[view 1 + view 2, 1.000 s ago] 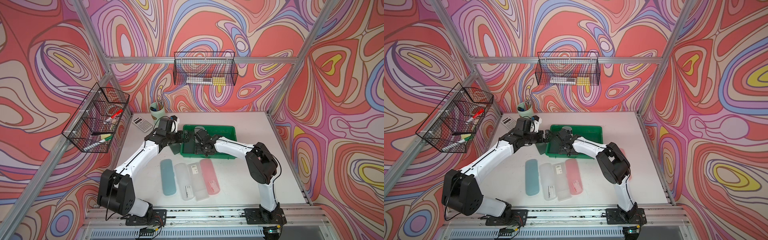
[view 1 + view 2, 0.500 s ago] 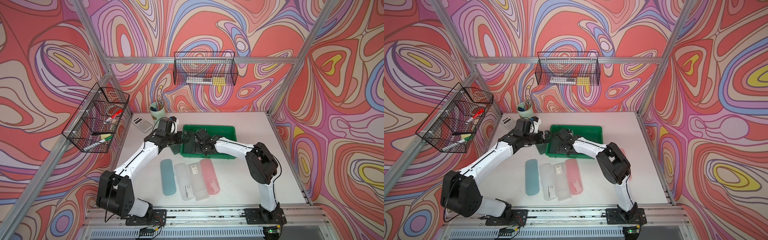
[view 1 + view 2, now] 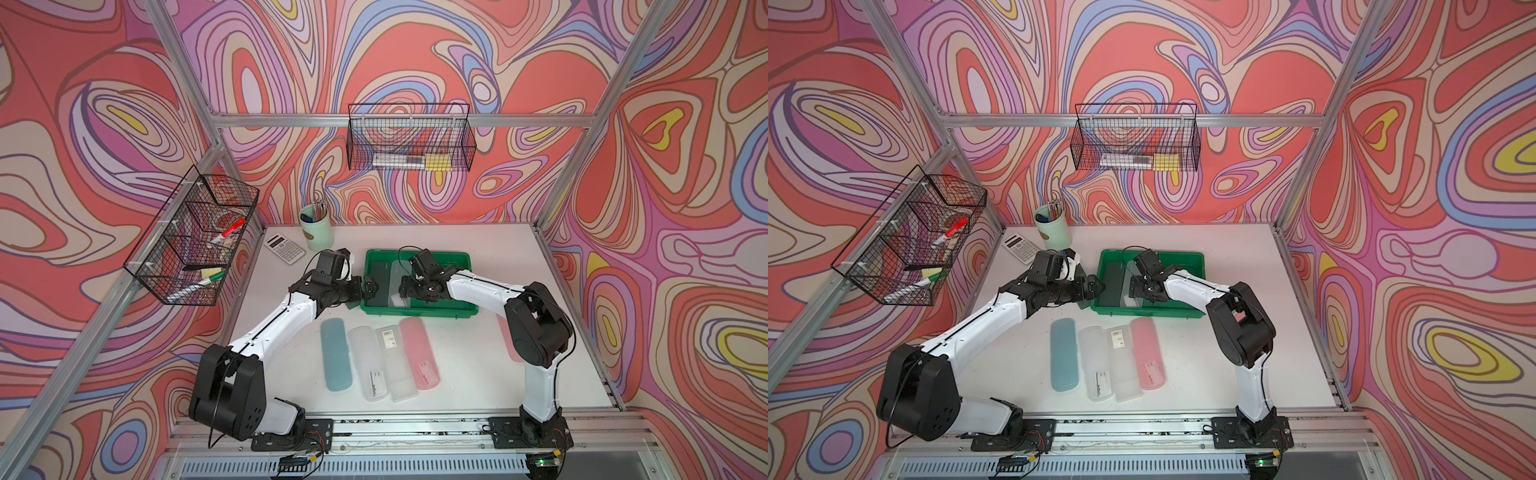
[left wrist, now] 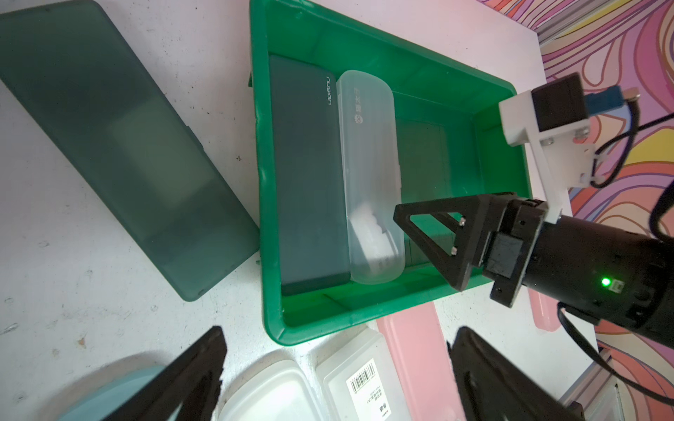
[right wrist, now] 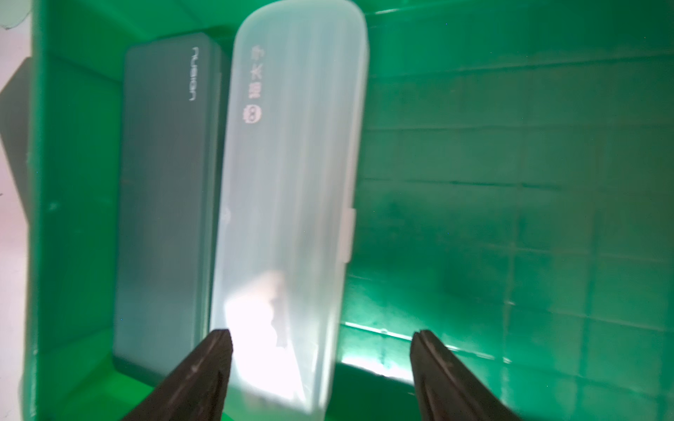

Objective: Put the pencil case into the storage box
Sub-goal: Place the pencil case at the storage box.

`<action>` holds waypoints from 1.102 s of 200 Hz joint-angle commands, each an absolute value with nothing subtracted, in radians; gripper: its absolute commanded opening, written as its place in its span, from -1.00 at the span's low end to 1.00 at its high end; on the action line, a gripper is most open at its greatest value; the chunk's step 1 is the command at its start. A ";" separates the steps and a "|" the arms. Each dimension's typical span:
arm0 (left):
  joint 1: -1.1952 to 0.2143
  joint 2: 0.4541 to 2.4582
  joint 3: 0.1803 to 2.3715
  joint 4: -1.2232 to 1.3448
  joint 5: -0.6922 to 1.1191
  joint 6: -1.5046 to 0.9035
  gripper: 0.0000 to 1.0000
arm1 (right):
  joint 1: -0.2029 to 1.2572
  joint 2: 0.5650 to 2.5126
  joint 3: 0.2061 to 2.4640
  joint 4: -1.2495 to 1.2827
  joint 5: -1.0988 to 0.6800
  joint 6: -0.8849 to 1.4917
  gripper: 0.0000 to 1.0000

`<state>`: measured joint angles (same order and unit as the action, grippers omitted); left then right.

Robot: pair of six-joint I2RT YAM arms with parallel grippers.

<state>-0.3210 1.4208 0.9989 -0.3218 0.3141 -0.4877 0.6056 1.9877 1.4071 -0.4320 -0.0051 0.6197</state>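
Note:
The green storage box (image 3: 415, 312) (image 3: 1150, 312) stands mid-table. Inside it, a dark green pencil case (image 4: 306, 175) (image 5: 167, 200) lies along the left wall. A translucent white pencil case (image 3: 395, 274) (image 4: 368, 175) (image 5: 288, 182) lies flat beside it. My right gripper (image 3: 405, 287) (image 5: 321, 339) hovers open just above that case's near end, gripping nothing. My left gripper (image 3: 370, 289) (image 4: 341, 330) is open and empty outside the box's left rim, over the table.
A flat dark green case (image 4: 120, 145) lies left of the box. In front lie a teal case (image 3: 336, 353), two clear ones (image 3: 370, 368) and a pink one (image 3: 419, 353). Calculator (image 3: 284, 248), pen cup (image 3: 316, 228), wire baskets (image 3: 409, 143) (image 3: 195, 237).
My right gripper's jaws have moved over the translucent case and now stand apart above it. The case lies free in the box. The left arm has moved lower.

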 commanded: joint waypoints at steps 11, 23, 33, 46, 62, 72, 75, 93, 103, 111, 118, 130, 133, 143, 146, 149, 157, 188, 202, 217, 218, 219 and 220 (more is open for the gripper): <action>-0.318 1.401 0.985 -0.314 0.313 -0.504 0.99 | 0.611 2.069 1.473 -0.380 -0.085 0.563 0.55; -0.318 1.395 0.980 -0.314 0.312 -0.509 0.98 | 0.611 2.097 1.509 -0.399 -0.087 0.549 0.52; -0.318 1.390 0.975 -0.311 0.313 -0.514 0.98 | 0.611 2.114 1.531 -0.407 -0.086 0.543 0.52; -0.318 1.384 0.970 -0.311 0.318 -0.520 0.99 | 0.611 2.126 1.542 -0.400 -0.085 0.535 0.52; -0.317 1.375 0.967 -0.319 0.323 -0.525 0.98 | 0.611 2.136 1.556 -0.392 -0.095 0.524 0.52; -0.317 1.367 0.961 -0.321 0.328 -0.532 0.99 | 0.611 2.143 1.566 -0.393 -0.104 0.511 0.53; -0.318 1.366 0.960 -0.321 0.329 -0.532 0.99 | 0.611 2.144 1.569 -0.392 -0.107 0.508 0.53; -0.318 1.348 0.943 -0.321 0.335 -0.546 0.99 | 0.611 2.150 1.584 -0.386 -0.123 0.478 0.53; -0.318 1.336 0.929 -0.317 0.337 -0.556 0.99 | 0.611 2.149 1.590 -0.385 -0.126 0.462 0.54; -0.318 1.331 0.918 -0.312 0.340 -0.562 0.99 | 0.610 2.148 1.596 -0.389 -0.121 0.451 0.56; -0.317 1.327 0.910 -0.311 0.344 -0.567 0.99 | 0.608 2.145 1.601 -0.399 -0.113 0.447 0.58; -0.317 1.329 0.908 -0.320 0.354 -0.574 0.99 | 0.603 2.132 1.597 -0.409 -0.102 0.443 0.61; -0.317 1.331 0.908 -0.322 0.356 -0.574 0.99 | 0.602 2.126 1.594 -0.409 -0.099 0.442 0.61; -0.317 1.335 0.914 -0.332 0.362 -0.578 0.99 | 0.599 2.103 1.584 -0.414 -0.094 0.445 0.64; -0.317 1.337 0.915 -0.335 0.364 -0.578 0.98 | 0.598 2.094 1.582 -0.417 -0.091 0.443 0.64; -0.317 1.339 0.918 -0.337 0.367 -0.578 0.99 | 0.598 2.087 1.582 -0.421 -0.086 0.443 0.65; -0.317 1.346 0.926 -0.345 0.375 -0.578 0.99 | 0.598 2.063 1.584 -0.446 -0.069 0.443 0.67; -0.319 1.387 0.989 -0.415 0.430 -0.577 0.99 | 0.599 1.941 1.571 -0.540 -0.012 0.454 0.73; -0.324 1.390 1.013 -0.468 0.442 -0.570 0.99 | 0.599 1.866 1.522 -0.547 0.000 0.467 0.74; -0.337 1.372 1.021 -0.518 0.415 -0.556 0.99 | 0.598 1.790 1.471 -0.556 0.012 0.476 0.77; -0.337 1.370 1.020 -0.521 0.412 -0.556 0.99 | 0.598 1.786 1.468 -0.557 0.014 0.477 0.77; -0.338 1.369 1.020 -0.523 0.410 -0.557 0.99 | 0.598 1.782 1.466 -0.559 0.015 0.477 0.77; -0.339 1.366 1.020 -0.526 0.408 -0.555 0.99 | 0.599 1.780 1.463 -0.560 0.017 0.477 0.77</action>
<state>-0.3241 1.3838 0.9848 -0.4118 0.4065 -0.5735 0.6025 1.9068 1.5196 -0.5159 -0.0322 0.4644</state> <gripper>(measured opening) 0.993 0.877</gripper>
